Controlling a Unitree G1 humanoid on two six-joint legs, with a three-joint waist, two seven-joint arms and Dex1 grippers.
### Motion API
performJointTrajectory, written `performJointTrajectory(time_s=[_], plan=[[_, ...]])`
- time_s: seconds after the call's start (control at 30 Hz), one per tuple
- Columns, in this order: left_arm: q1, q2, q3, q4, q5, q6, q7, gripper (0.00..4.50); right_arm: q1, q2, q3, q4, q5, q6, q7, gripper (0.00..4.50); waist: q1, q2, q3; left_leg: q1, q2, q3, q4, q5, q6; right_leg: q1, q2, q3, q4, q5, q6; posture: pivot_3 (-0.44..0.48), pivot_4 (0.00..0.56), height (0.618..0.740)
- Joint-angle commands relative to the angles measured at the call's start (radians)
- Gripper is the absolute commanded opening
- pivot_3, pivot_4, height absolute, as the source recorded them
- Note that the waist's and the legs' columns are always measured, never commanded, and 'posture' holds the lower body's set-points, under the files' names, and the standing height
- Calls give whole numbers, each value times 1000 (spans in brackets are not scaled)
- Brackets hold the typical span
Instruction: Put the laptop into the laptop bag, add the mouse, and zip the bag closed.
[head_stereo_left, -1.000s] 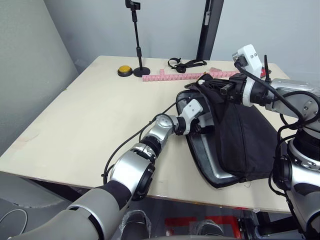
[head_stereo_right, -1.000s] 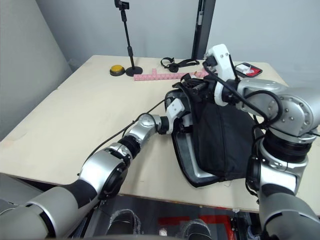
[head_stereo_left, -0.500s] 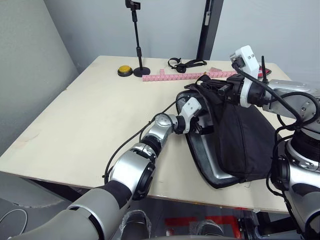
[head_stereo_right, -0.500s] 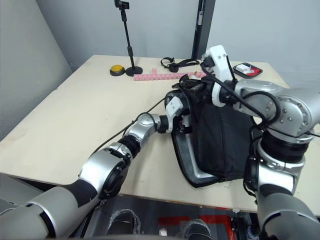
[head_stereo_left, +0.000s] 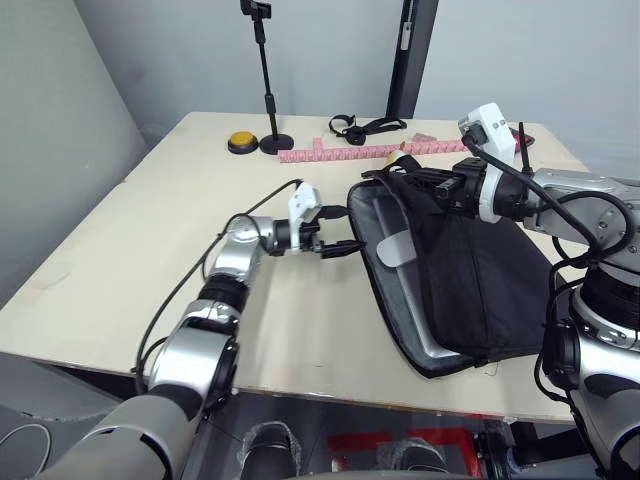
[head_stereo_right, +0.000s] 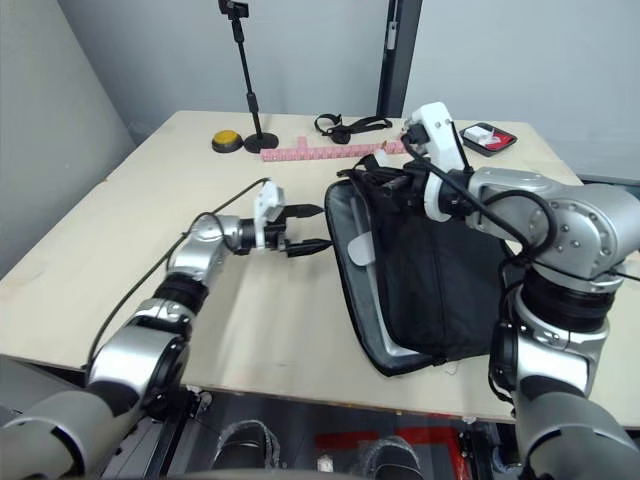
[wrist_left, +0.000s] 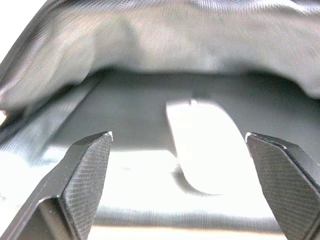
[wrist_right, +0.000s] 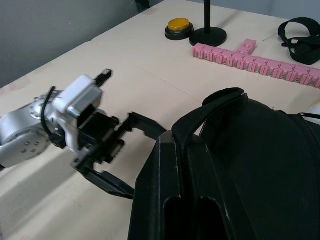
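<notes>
**Two grippers at the open bag, mouse inside**

Two black fingers of the left gripper (head_stereo_left: 343, 230) stand spread apart and empty, just outside the open mouth of the laptop bag (head_stereo_left: 490, 290). Across from it, the right gripper (head_stereo_left: 425, 180) is clamped on the bag's strap handle (wrist_right: 210, 112), lifting the top flap. Inside, the mouse (head_stereo_left: 395, 248) lies on the laptop (head_stereo_left: 425, 335) against the grey lining. Beyond, on the table (head_stereo_left: 150, 240), a pink strip (head_stereo_left: 350, 153) and a yellow button (head_stereo_left: 241, 142).

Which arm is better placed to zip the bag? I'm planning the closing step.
Probably left: the left gripper is open and free beside the laptop bag opening, mouse inside, while the right gripper holds the bag's handle up.
</notes>
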Motion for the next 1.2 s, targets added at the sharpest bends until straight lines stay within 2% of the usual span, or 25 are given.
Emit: performJointTrajectory(time_s=[0.03, 0.17, 0.27, 0.47, 0.57, 0.63, 0.7, 0.87, 1.2], plan=[[46, 29, -16, -150, -34, 53, -14, 4477, -10, -7, -20, -6, 3, -36, 11, 0, 4, 0, 0, 0, 0, 0, 0, 0, 0, 0, 0, 0, 0, 0, 0, 0, 150, 739], [99, 23, -33, -250, -59, 98, 3, 4477, -12, -7, -10, 4, 1, -47, 17, 0, 5, 0, 0, 0, 0, 0, 0, 0, 0, 0, 0, 0, 1, 0, 0, 0, 150, 739], [106, -18, -61, -258, -56, 125, 35, 4477, -9, -8, -10, 2, 2, -52, 18, 0, 5, 0, 0, 0, 0, 0, 0, 0, 0, 0, 0, 0, 1, 0, 0, 0, 150, 739], [21, -112, -103, -67, 22, 17, 155, 4477, -10, -4, -16, -8, 5, -46, 11, 0, 1, 0, 0, 0, 0, 0, 0, 0, 0, 0, 0, 1, 1, 0, 0, 0, 150, 739], [-30, -156, -88, 18, 12, -9, 186, 4477, -9, -2, -24, -18, 7, -38, 5, 0, 0, 0, 0, 0, 0, 0, 0, 0, 0, 0, 0, 1, 1, 1, 1, 0, 150, 739], [-44, -174, -91, 35, -4, -3, 156, 4477, -7, -1, -30, -25, 7, -31, -1, 0, 0, 0, 0, 0, 0, 0, 0, 0, 0, 0, 0, 1, 1, 1, 1, 0, 150, 739], [-60, -188, -94, 64, 15, -24, 198, 4477, -4, -1, -38, -35, 11, -24, -4, 0, 0, 0, 0, 0, 0, 1, 0, 0, 0, 0, 0, 1, 1, 1, 1, 0, 150, 739], [-60, -193, -122, 97, 28, -22, 153, 4477, -3, 4, -54, -51, 11, -6, -17, 0, 0, 0, 0, 0, 0, 1, 0, 0, 0, 0, 0, 1, 1, 1, 1, 0, 150, 739], [-105, -248, -119, 217, 50, -57, 188, 4477, -10, 2, -65, -64, 14, 7, -25, 0, 8, 0, 0, 0, 0, 0, 1, 0, 0, 0, 0, 1, 1, 1, 1, 0, 150, 739]])
